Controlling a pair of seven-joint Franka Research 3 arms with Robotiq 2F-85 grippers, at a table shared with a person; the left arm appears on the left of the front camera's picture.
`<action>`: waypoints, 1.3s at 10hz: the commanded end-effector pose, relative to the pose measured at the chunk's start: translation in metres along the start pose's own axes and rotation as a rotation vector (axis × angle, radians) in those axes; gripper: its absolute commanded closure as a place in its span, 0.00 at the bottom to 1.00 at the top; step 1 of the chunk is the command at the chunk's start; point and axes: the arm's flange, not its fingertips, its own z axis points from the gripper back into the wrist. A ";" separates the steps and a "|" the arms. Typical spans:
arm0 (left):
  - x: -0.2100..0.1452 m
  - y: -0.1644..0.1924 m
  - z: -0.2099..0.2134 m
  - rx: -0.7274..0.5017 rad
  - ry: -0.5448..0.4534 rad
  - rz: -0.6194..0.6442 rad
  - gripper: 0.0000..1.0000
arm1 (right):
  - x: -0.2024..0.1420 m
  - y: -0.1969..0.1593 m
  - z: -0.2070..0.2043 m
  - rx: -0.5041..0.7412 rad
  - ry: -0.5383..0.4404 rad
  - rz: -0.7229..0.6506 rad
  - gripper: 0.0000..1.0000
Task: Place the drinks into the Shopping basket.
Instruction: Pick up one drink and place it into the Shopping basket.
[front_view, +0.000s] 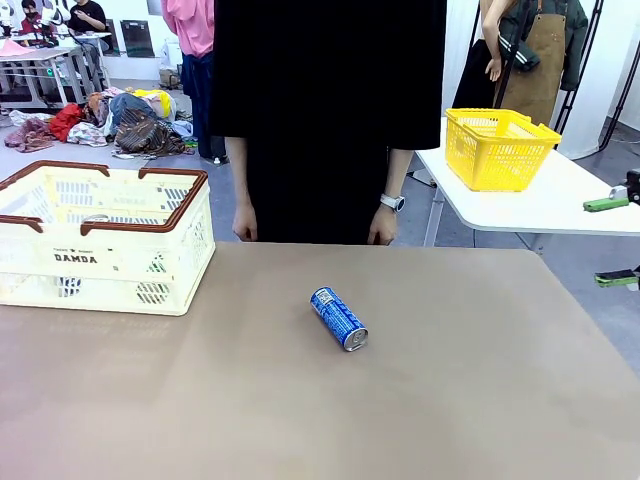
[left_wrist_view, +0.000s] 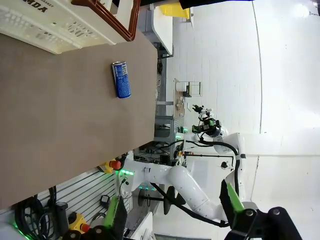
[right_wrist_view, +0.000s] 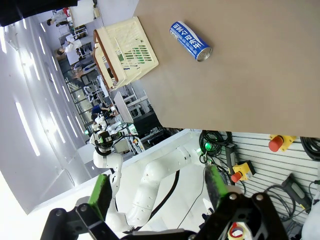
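Blue can (front_view: 339, 318) lies on its side on the brown table (front_view: 450, 400), near the middle, silver top pointing toward the robot's side and slightly right. Nothing touches it. Same can in the left wrist view (left_wrist_view: 120, 79) and the right wrist view (right_wrist_view: 190, 41), lying flat on bare tabletop in both.

Cream shopping basket (front_view: 105, 240) sits at the table's far left, brown rim and handles, "DAMDA" on the near wall. Well apart from the can, which is outside it. Through the slots some dark and green shapes show inside; can't tell what they are. Basket corner also shows in the left wrist view (left_wrist_view: 65, 22), and the whole basket in the right wrist view (right_wrist_view: 125, 52).

Left gripper (left_wrist_view: 172, 212): fingers spread wide, green pads (left_wrist_view: 114, 212) well apart, nothing between them. It's up off the table and back from the near edge, aimed across the surface.

Right gripper (right_wrist_view: 157, 192): jaws wide too, empty, also clear of the table and back from the can.

Person stands at the far edge in black, both hands hanging just past the table's edge, left of centre (front_view: 244, 222) and right of centre (front_view: 383, 224), watch on one wrist. Hands hold nothing.

Yellow mesh basket (front_view: 498, 148) sits on a separate white table (front_view: 540, 205) behind right.
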 end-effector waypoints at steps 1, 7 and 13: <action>-0.002 0.000 -0.002 -0.021 -0.004 -0.005 0.00 | 0.000 0.004 0.000 0.028 0.004 0.007 0.00; 0.027 -0.069 -0.085 0.281 -0.207 0.221 0.00 | 0.000 0.004 0.000 0.028 0.004 0.007 0.00; 0.030 -0.166 -0.368 0.949 0.264 -0.107 0.00 | 0.000 0.004 0.000 0.028 0.004 0.007 0.00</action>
